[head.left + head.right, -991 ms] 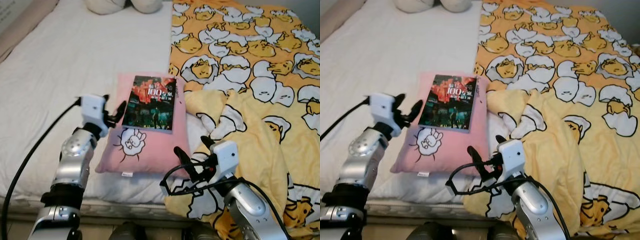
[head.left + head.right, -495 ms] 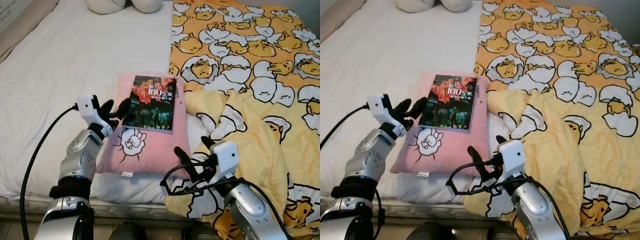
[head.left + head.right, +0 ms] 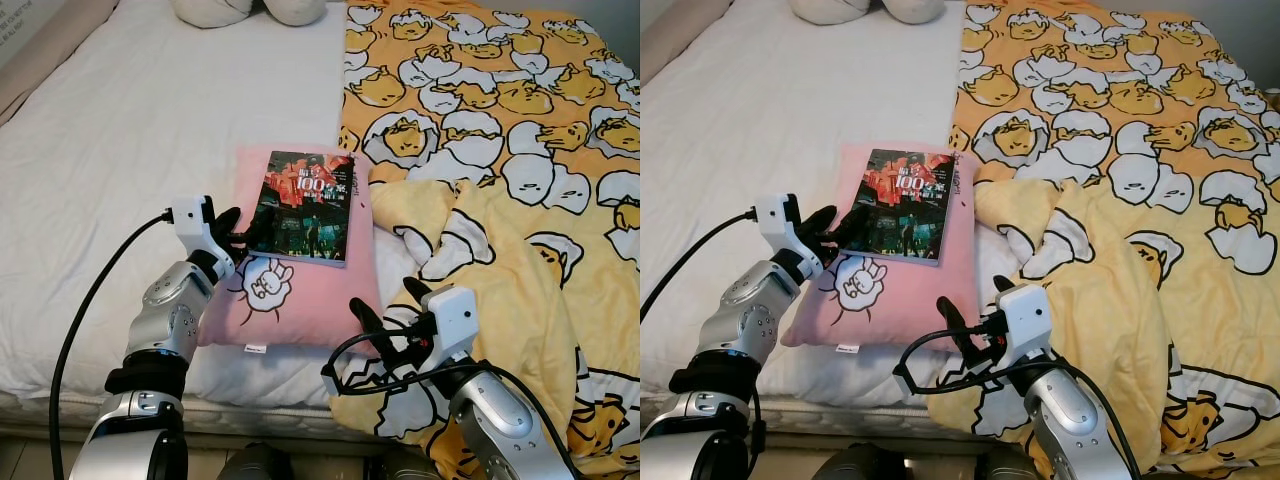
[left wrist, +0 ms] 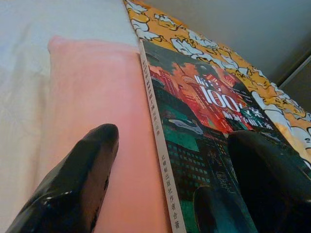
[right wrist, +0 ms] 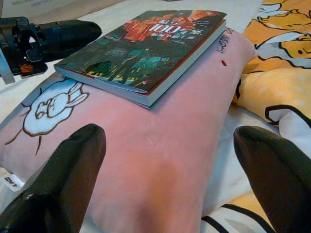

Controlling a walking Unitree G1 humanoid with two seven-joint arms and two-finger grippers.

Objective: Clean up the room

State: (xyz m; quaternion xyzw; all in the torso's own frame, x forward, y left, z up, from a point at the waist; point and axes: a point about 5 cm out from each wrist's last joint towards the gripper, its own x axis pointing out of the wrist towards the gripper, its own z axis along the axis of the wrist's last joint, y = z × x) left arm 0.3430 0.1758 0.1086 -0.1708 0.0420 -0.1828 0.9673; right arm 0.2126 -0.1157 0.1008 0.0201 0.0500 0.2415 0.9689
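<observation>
right gripper (image 3: 385, 322) released, near edge of pillow (image 3: 300, 290) | left gripper (image 3: 243, 228) released, fingers straddling left edge of book (image 3: 303, 206) | book flat on pillow, on bed (image 3: 120, 130) | blanket (image 3: 500, 150) right

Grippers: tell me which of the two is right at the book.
The left gripper: its open fingers straddle the spine edge of the book on the pink pillow. The right gripper hovers open at the pillow's near corner.

A bed with a white sheet (image 3: 130, 130) takes up the scene. A yellow blanket printed with egg characters (image 3: 500, 110) covers its right side, rumpled near the foot. White pillows (image 3: 250, 10) lie at the head.
</observation>
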